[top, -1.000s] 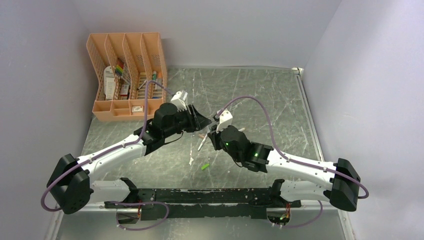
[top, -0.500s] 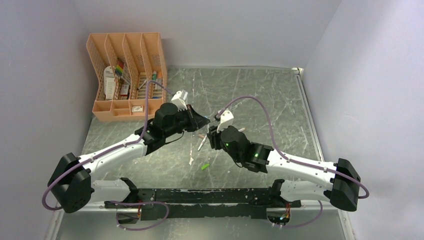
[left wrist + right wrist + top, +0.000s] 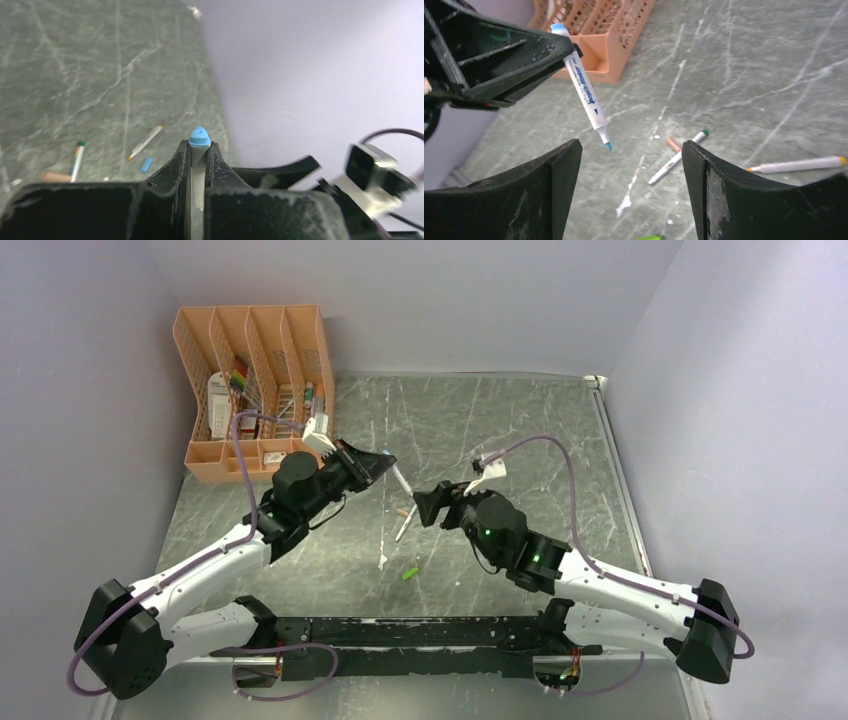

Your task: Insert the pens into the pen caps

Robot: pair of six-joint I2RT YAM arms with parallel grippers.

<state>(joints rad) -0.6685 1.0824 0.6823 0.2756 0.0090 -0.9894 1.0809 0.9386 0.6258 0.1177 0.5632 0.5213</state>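
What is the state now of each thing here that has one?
left end effector: shut on the blue-tipped pen.
right end effector: open, empty.
blue-tipped pen: uncapped, held by its back end.
green-tipped pen: uncapped, lying loose.
orange-tipped pen: uncapped, lying loose.
orange-pink cap: off, lying loose.
blue cap: off, lying loose.
green cap: off, lying loose.

left gripper [image 3: 199, 150] tight on a pen [image 3: 586, 95], right gripper [image 3: 630, 148] wide apart, both aloft
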